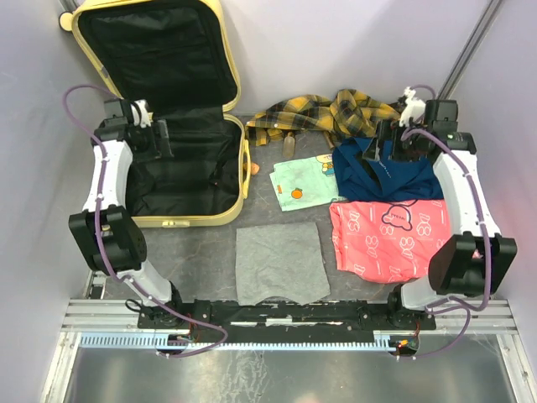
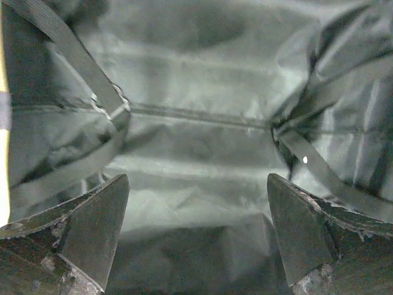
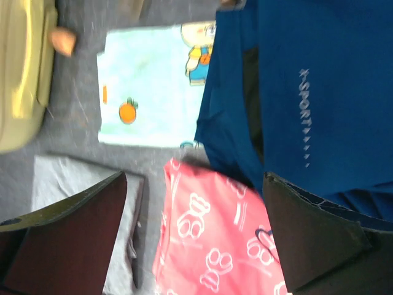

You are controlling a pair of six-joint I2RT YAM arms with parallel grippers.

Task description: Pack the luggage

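Left claw [image 2: 196,184]: jaws spread, empty. Hangs over the luggage [image 1: 244,168], black lining [image 2: 202,147] directly below it. The case lies open with its lid [image 1: 220,34] propped up beyond the claw, presumably ready to receive clothes.

Right claw [image 3: 195,178]: jaws spread, empty. Poised over a blue shirt [image 3: 319,92]. Pink top [image 3: 209,246] nearer its base, pale tee [image 3: 147,86] to its left, plaid cloth [image 1: 327,113] bunched beyond, grey cloth [image 1: 281,262] left and nearer still. The pieces lie close together, apparently for picking 1 at a time.

Surface: grey table [image 1: 210,243].

Room: pale walls [image 1: 336,42] close on 3 sides.
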